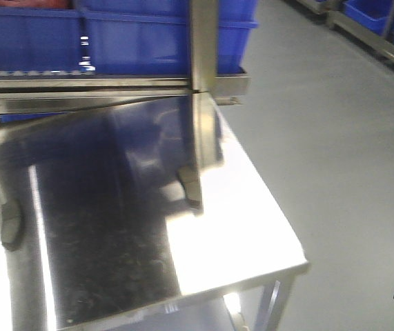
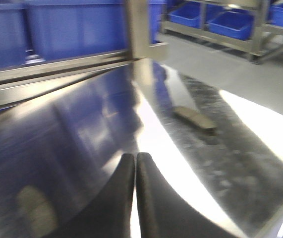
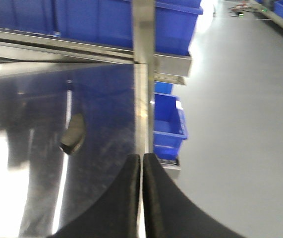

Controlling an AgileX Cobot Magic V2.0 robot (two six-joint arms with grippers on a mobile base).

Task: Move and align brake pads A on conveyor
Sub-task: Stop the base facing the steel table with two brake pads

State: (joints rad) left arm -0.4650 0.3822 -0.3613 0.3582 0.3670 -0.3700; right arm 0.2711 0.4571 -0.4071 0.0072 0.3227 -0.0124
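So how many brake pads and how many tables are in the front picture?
Brake pads: 2
Steel table: 1
Total: 3

Left gripper (image 2: 135, 159): the two black, outward-curving fingers (image 2: 124, 198) are pressed together from tip downward, with only a thin seam between them and nothing clamped. The wrist view looks obliquely down along them. Right gripper (image 3: 141, 159): same state, with its fingers (image 3: 163, 203) closed flat against each other along their inner faces, empty, tips pointing straight ahead and centred in its own wrist view.
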